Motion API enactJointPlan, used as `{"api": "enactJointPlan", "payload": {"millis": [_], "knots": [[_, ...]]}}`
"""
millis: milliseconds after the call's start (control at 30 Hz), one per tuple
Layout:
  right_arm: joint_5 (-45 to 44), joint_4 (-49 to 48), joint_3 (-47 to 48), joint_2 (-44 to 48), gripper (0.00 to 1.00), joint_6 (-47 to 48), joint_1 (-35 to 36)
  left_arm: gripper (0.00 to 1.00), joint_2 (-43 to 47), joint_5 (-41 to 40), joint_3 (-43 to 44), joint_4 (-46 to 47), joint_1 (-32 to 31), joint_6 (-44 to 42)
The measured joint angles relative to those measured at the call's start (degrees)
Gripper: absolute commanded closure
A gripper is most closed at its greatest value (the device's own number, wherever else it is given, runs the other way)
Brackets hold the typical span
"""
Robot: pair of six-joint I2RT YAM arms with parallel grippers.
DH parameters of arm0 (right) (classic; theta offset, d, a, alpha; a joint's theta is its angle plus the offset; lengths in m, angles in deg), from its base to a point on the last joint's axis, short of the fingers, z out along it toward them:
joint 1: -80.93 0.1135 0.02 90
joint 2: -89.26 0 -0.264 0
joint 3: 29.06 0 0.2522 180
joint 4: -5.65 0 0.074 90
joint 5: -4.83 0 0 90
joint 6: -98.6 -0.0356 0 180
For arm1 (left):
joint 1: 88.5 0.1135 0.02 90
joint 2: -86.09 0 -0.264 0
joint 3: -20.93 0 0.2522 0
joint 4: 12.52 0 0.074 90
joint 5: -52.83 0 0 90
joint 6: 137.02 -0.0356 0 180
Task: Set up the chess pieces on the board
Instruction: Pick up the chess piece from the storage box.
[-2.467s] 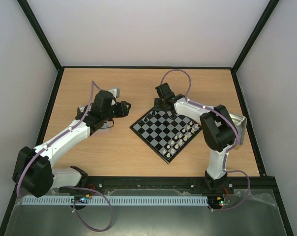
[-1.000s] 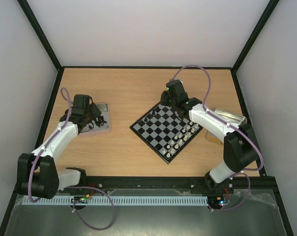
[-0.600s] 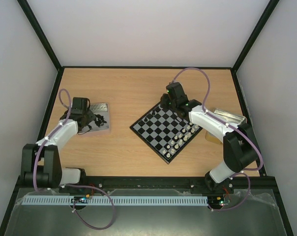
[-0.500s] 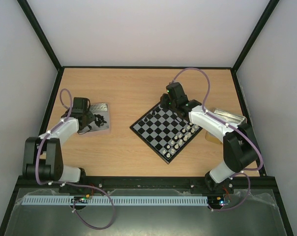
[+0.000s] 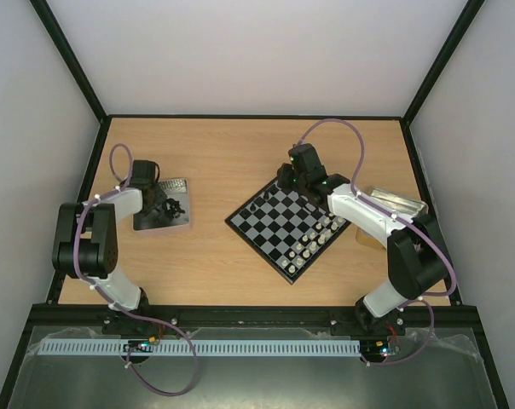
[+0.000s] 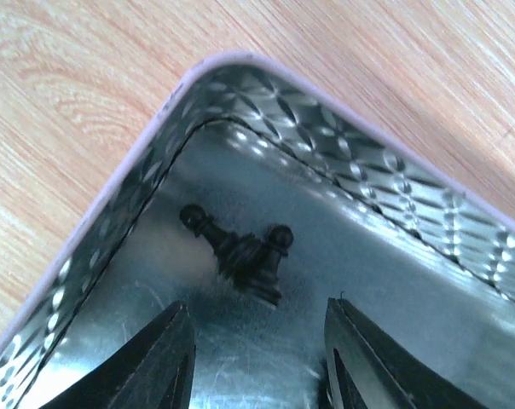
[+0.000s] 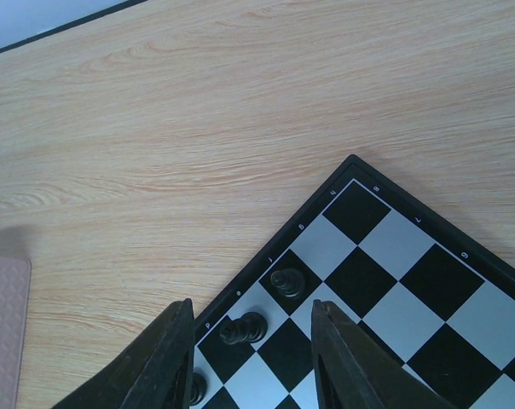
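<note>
Wooden table [image 5: 232, 153], metal tray [image 6: 343, 162] corner: two black chess pieces [image 6: 240, 251] lie touching, with the left gripper [image 6: 259, 341] spread just short of them.
One stem is best straddled, clear of the wall; the right gripper [image 7: 251, 341] is spread over the board [image 7: 394, 281] corner.

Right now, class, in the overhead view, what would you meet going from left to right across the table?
First a metal tray holding black chess pieces → the board → a second metal tray.
</note>
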Motion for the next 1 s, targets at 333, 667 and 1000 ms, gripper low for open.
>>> {"api": "enactJointPlan", "payload": {"millis": [333,667,1000], "knots": [[0.85,-0.26,0.00,0.00,0.64,-0.22,0.00,0.70,-4.15,-2.89,2.73,1.03,0.15,0.70],[1.14,-0.31,-0.04,0.00,0.64,-0.24,0.00,0.86,-5.01,-4.55,2.97,2.08,0.15,0.81],[1.46,-0.31,-0.11,0.13,0.64,-0.44,0.00,0.86,-0.07,0.28,0.76,0.72,0.13,0.85]]}}
